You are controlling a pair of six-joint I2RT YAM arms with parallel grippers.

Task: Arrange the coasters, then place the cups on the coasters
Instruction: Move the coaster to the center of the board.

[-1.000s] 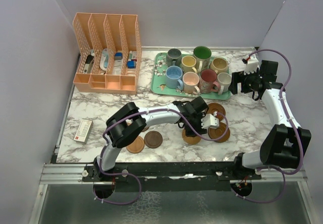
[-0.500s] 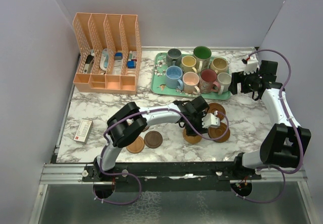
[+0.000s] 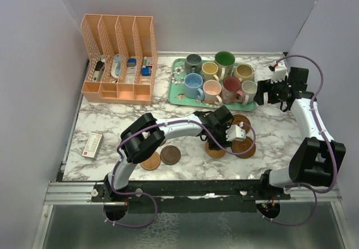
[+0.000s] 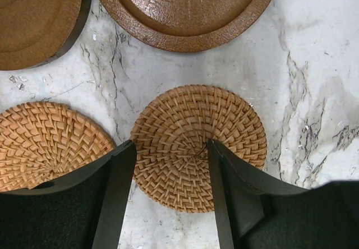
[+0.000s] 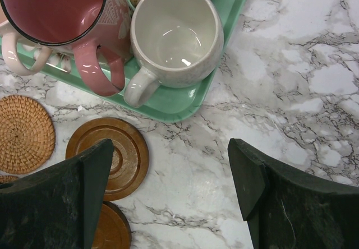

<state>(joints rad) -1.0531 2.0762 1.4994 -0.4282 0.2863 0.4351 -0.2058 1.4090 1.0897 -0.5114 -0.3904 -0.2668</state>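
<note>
Hovering low over the marble table (image 3: 112,120), the left pincer (image 4: 171,143) stands half open, its dark fingers (image 4: 115,193) straddling a woven coaster (image 4: 196,111) in the middle of the wrist frame. Whether they touch it cannot be told. A second woven coaster (image 4: 50,142) lies at the left, with a grooved brown coaster (image 4: 185,13) and a darker coaster (image 4: 33,19) along the top edge. The right pincer (image 5: 169,145) gapes wide and holds nothing, beside the teal tray (image 5: 185,106) and near the cream-white mug (image 5: 176,33). All eight cups (image 3: 193,83) sit on that tray in the overhead frame's upper middle — two more coasters (image 3: 170,155) lie apart at lower left.
</note>
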